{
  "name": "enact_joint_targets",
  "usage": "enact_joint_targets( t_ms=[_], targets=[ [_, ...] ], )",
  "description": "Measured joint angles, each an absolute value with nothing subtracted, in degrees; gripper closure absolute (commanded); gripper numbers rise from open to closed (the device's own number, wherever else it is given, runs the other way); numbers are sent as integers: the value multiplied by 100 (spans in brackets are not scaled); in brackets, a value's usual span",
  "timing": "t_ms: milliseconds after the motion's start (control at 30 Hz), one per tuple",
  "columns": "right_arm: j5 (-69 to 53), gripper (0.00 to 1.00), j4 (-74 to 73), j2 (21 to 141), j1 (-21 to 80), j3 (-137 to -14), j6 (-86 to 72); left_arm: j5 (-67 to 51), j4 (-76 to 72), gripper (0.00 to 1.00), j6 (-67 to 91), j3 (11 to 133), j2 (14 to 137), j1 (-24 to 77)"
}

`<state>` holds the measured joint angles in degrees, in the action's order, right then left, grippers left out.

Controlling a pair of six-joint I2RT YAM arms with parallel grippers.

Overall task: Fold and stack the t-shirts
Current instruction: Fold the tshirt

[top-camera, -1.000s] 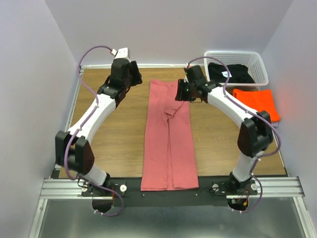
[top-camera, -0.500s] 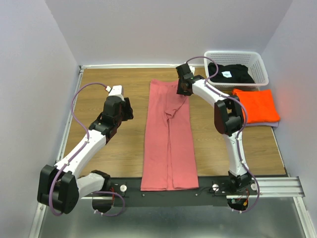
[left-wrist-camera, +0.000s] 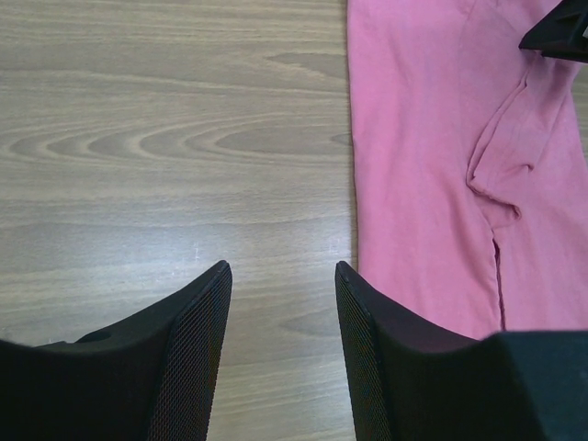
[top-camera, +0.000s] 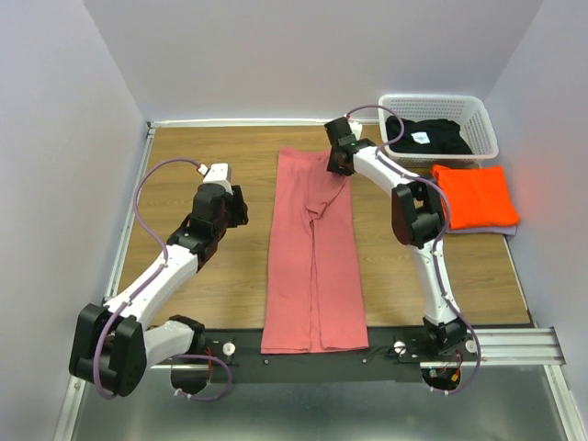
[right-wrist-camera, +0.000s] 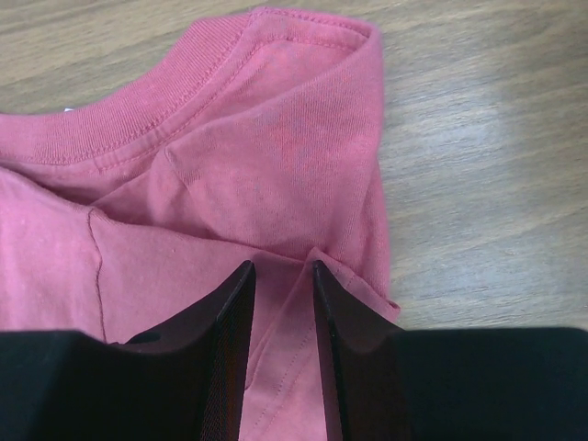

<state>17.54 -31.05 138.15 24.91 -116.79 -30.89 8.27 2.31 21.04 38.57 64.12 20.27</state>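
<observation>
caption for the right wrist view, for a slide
right arm's fingers still open over a fold of the pink-red t-shirt just below its collar on the wooden table

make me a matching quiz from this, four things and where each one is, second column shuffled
1. pink shirt
2. orange shirt
3. black shirt
4. left hand

A. in the basket
B. open, over bare table
C. folded, beside the basket
D. laid out long down the middle of the table

Pairs: 1-D, 2-C, 3-A, 4-B
</observation>
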Motion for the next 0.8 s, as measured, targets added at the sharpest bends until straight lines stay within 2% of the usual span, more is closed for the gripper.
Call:
enact_joint_targets(
  t_ms=[467,733,800],
  targets=[
    [1986,62,-3030,13769,2491,-11474,-3168,738,167,43,2080,3857,6512,2027],
    [1990,75,-3004,13734,2491,-11404,-3173,685,148,43,2078,3857,6543,2027],
    [1992,82,-3004,13723,2488,-11386,-3168,683,143,43,2078,3857,6549,2027]
  ],
)
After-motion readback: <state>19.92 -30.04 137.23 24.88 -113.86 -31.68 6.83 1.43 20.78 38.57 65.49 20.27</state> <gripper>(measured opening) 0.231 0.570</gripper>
